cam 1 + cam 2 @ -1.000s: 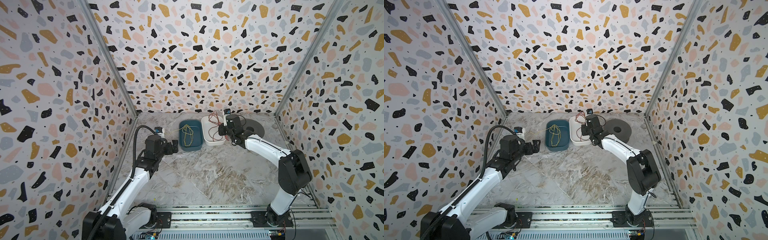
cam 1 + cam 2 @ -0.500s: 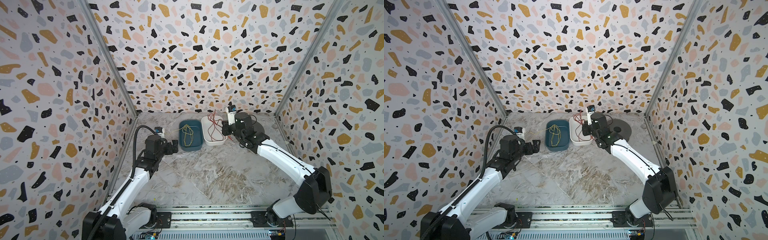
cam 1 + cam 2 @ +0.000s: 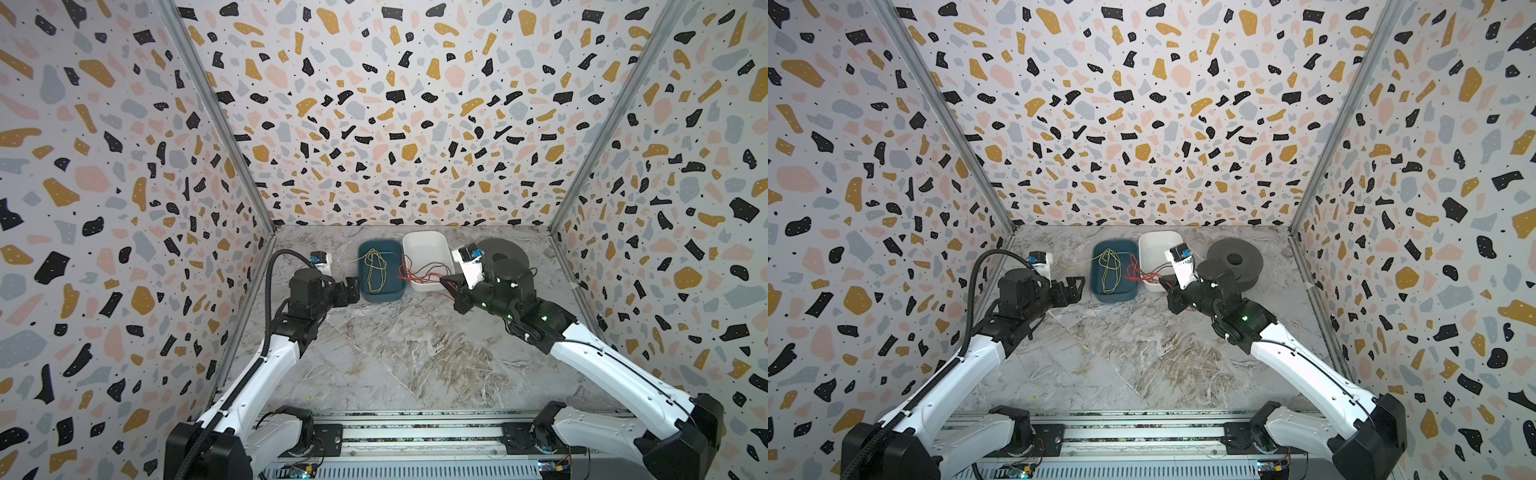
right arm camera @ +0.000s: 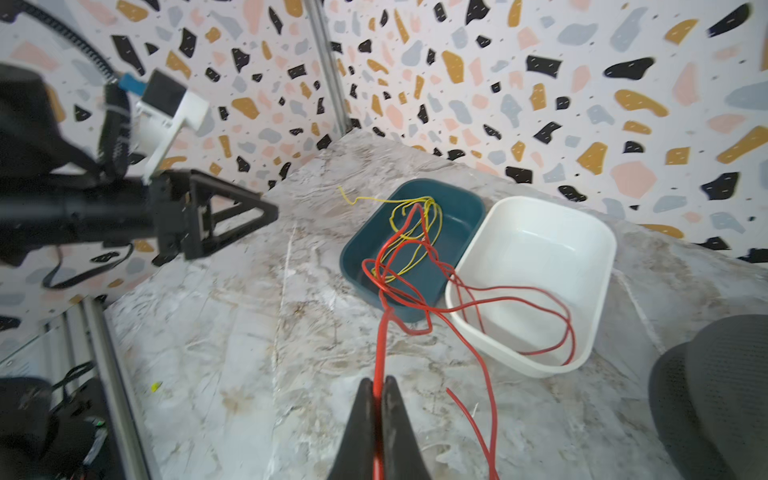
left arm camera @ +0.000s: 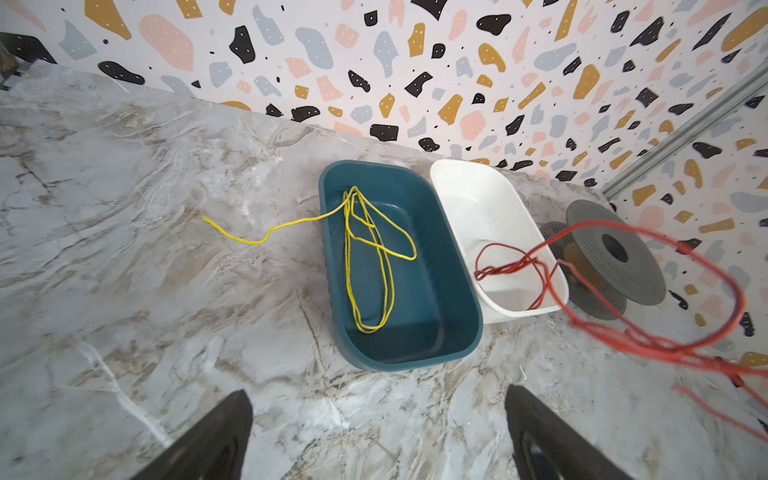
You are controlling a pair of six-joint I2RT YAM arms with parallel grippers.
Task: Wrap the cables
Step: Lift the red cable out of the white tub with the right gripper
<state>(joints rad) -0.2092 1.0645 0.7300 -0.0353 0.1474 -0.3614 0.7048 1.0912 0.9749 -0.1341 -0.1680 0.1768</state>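
The cables (image 3: 419, 272) are thin red wires. They loop out of the white bin (image 3: 428, 245) across the near corner of the blue bin (image 3: 365, 249). My right gripper (image 4: 377, 384) is shut on a red strand (image 4: 380, 353) just in front of the white bin (image 4: 606, 249); more loose red loops trail beside it. In both top views this gripper (image 3: 446, 282) (image 3: 1165, 284) hangs high over the table. My left gripper (image 5: 376, 399) is open with nothing in it, left of the blue bin (image 5: 328, 249). In the left wrist view, red loops (image 5: 511, 266) rise from the white bin (image 5: 473, 187).
A thin yellow wire (image 5: 365, 257) lies coiled in the blue bin, one end trailing onto the marble table. A dark grey spool (image 3: 498, 249) (image 5: 611, 257) stands right of the white bin, close to my right arm. Patterned walls enclose three sides.
My right gripper has pulled back from over the white bin toward the front, drawing the red cable out with it. The left arm has stayed in place.
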